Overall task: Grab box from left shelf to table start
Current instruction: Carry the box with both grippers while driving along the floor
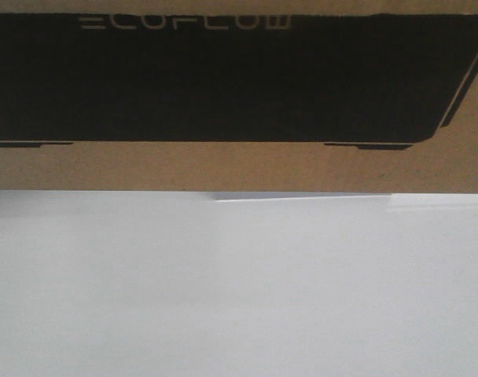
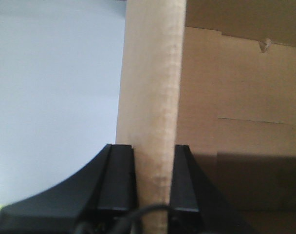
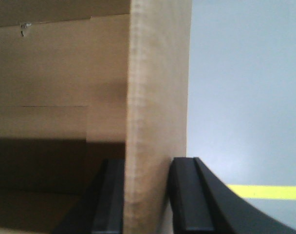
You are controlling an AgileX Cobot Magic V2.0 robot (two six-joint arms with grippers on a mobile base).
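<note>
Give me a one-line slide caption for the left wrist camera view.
Left gripper shut on an upright cardboard panel of the box, its brown interior showing on the right.

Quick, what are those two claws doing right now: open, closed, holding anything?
Left gripper: closed on an upright wall of the large brown cardboard box.
Right gripper: closed on another wall of that box.

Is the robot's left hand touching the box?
Touching. The left wrist view shows the left hand with its two black fingers pressed against both sides of the box wall.
</note>
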